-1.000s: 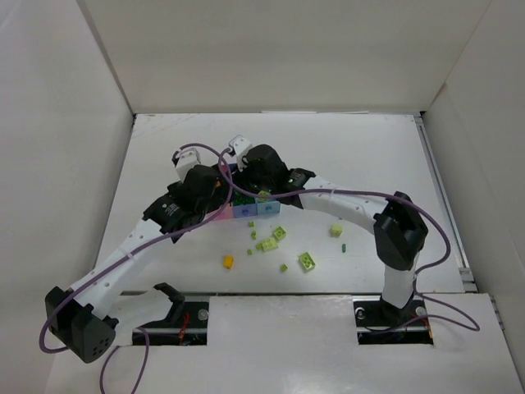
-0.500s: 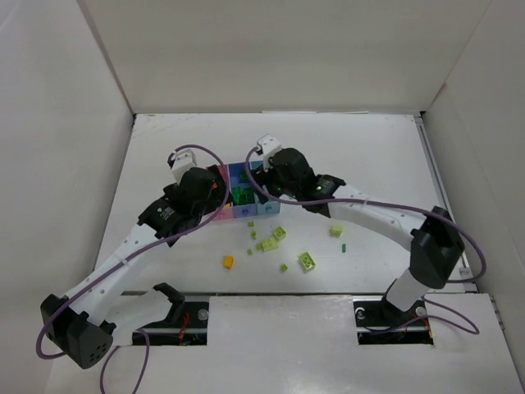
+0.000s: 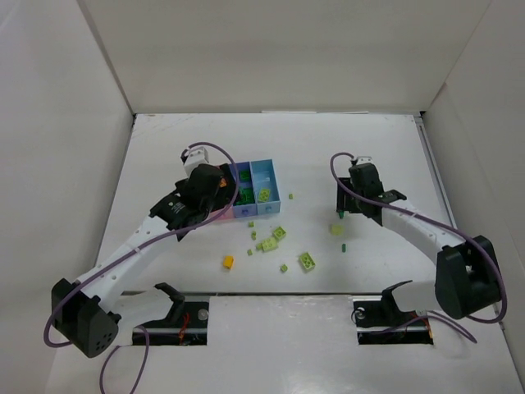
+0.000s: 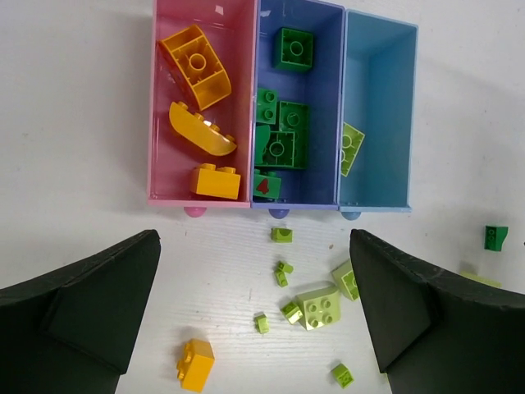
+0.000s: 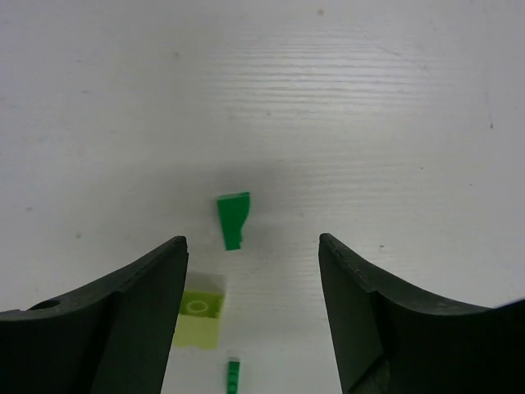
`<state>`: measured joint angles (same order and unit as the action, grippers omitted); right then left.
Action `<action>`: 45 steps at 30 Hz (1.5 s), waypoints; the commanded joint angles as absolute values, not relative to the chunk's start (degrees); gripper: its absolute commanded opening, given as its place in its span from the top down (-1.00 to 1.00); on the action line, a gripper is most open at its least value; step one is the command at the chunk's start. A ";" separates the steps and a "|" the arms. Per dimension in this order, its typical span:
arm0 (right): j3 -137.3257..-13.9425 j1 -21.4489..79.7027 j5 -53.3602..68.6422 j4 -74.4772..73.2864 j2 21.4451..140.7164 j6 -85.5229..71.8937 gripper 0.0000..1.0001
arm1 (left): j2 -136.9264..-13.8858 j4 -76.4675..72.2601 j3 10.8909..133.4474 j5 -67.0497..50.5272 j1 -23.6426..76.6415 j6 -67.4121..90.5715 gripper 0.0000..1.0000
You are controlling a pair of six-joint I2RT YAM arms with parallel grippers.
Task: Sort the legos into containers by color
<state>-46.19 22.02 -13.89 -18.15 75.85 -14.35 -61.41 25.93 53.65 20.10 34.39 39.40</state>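
Pink bin (image 4: pixel 172 176) holds orange legos (image 4: pixel 195 66), periwinkle bin (image 4: pixel 324 107) green legos (image 4: pixel 283 148).

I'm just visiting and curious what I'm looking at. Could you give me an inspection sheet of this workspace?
Surface: white table.
Job's things: pink bin holds orange-yellow bricks; periwinkle bin, dark green bricks; light blue bin, one lime brick; loose lime bricks, one loose orange brick.
Clutter: nothing seen.
Grippers: left gripper open near the bins; right gripper open over a small green brick.
Cables: purple cables along both arms.
Surroundings: white walls.
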 commanded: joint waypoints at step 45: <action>-52.56 20.13 -9.84 -18.28 90.79 -11.34 0.68 | -62.41 23.29 55.45 21.62 34.37 37.79 -1.00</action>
<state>-50.22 19.59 -8.80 -18.00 90.61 -12.62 -63.26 24.18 53.65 20.23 34.39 38.37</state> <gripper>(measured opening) 0.280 0.997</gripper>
